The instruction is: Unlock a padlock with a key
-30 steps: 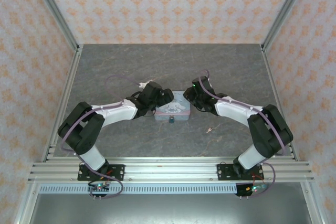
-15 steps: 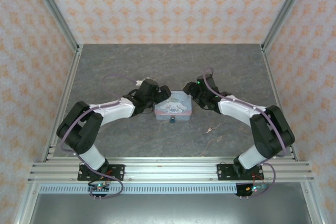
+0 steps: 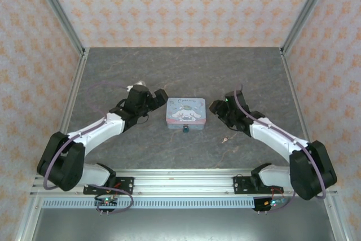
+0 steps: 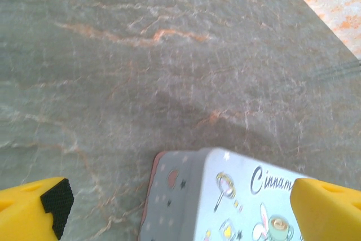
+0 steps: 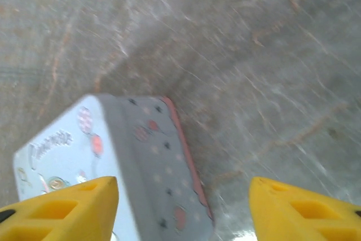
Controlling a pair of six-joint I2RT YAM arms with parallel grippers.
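**Left tool** [image 3: 158, 97]: It stands just left of the tin box [image 3: 185, 111], apart from it and pointing toward the box's left side. In the left wrist view its yellow fingertips [image 4: 32, 204] are set wide apart, with a corner of the box ahead of them. The tool is open and grips nothing.

**Tin box:** It lies flat near the middle of the grey table [image 3: 254, 71], printed lid facing up.

**Padlock** [image 3: 185, 130]: This small blue-teal item sits against the middle of the box's near side. It is too small to tell whether its shackle is latched.

**Key** [image 3: 225, 139]: This thin pale sliver lies flat on the table, right of the padlock and apart from it, on the near side of the right arm. Neither tool touches it.

**Right tool** [image 3: 216, 107]: It stands just right of the box, apart from it and facing the box's right side. In the right wrist view its yellow fingertips [image 5: 62, 207] are spread wide with nothing between them. The tool is open and empty.
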